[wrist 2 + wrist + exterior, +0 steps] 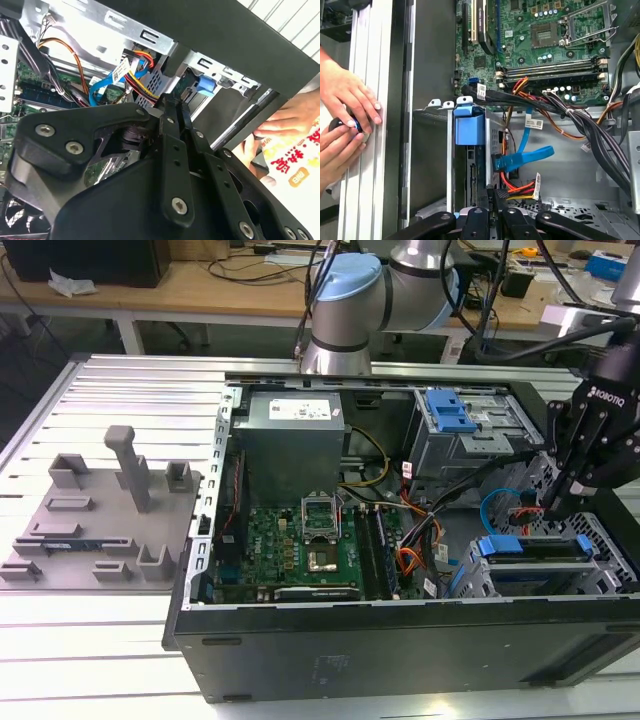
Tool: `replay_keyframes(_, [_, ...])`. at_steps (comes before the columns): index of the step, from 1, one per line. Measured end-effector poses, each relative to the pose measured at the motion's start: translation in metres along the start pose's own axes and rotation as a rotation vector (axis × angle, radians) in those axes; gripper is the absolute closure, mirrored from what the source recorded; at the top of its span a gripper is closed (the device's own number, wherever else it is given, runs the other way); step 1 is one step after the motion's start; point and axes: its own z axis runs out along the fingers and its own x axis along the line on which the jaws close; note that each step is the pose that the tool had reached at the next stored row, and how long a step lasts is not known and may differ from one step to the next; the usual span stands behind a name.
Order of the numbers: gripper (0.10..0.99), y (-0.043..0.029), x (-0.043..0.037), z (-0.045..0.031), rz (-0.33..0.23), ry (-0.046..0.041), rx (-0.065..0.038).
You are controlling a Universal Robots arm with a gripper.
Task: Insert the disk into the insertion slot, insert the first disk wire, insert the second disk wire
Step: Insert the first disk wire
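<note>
Two hands are seen just outside the black computer case; red, yellow and blue wires are crowded beside the blue-framed silver disk, where jaws are set nearly together.

The disk, blue carrier end showing, sits edge-on in the slot of perforated grey metal. The gripper hangs just beside it, jaws close together, near red and yellow wires and a looped blue cable. Beyond lies the motherboard, partly under black cable bundles. Outside the case, two hands rest on the bench, pinching a small dark object.
</note>
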Motion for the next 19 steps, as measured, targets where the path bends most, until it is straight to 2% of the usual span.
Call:
replay_keyframes(1, [0.922, 0.0, 0.0005, 0.0002, -0.002, -0.0188, 0.0])
replay_keyframes(2, [0.922, -0.0001, 0.0022, 0.0004, -0.006, -0.0455, 0.0])
replay_keyframes(4, [0.922, 0.0002, 0.0059, -0.0018, -0.009, -0.067, 0.0])
replay_keyframes(6, [0.922, 0.0006, 0.0127, -0.0051, -0.012, -0.0932, 0.0])
replay_keyframes(8, [0.922, 0.0008, 0.0171, -0.0063, -0.014, -0.1042, 0.0])
replay_keyframes(9, [0.922, 0.0008, 0.0208, -0.0065, -0.015, -0.1137, 0.0])
replay_keyframes(10, [0.922, 0.0007, 0.0235, -0.006, -0.017, -0.1266, 0.0])
replay_keyframes(12, [0.922, 0.0004, 0.0314, -0.0041, -0.022, -0.1668, -0.001])
replay_keyframes(15, [0.922, 0.0002, 0.0434, -0.0027, -0.024, -0.1793, -0.001])
replay_keyframes(17, [0.922, 0.0001, 0.0479, -0.0018, -0.025, -0.1898, -0.001])
replay_keyframes(18, [0.922, -0.0001, 0.0515, -0.0009, -0.027, -0.2076, -0.001])
replay_keyframes(19, [0.922, -0.0003, 0.0547, 0.0001, -0.03, -0.2293, -0.001])
